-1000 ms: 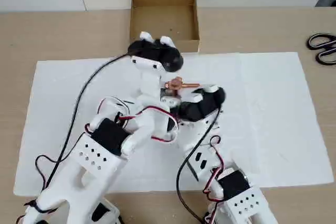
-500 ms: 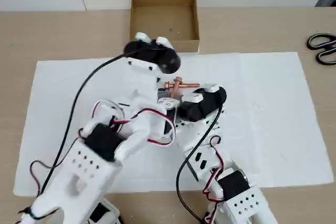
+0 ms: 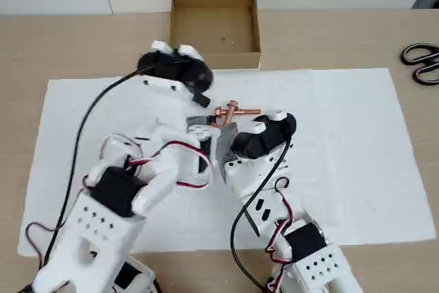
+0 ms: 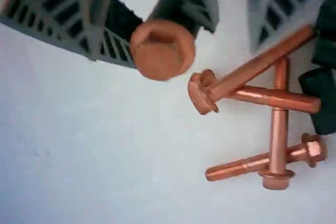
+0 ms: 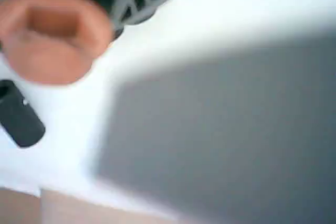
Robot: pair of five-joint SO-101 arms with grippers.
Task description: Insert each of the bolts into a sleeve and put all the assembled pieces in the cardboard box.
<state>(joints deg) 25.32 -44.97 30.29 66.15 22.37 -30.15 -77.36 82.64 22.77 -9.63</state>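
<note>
left end effector (image 3: 206,125) withdrew, bolts (image 3: 232,110) just beside.

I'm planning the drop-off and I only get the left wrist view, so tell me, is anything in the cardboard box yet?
Observer: No, the high view shows the cardboard box with a bare floor.
Operator: Where is it?
Observer: Just beyond the far edge of the white sheet, past the bolts and apart from them.
Operator: Anything else lying around?
Observer: A pair of scissors lies near the right edge of the table, off the sheet.
</note>
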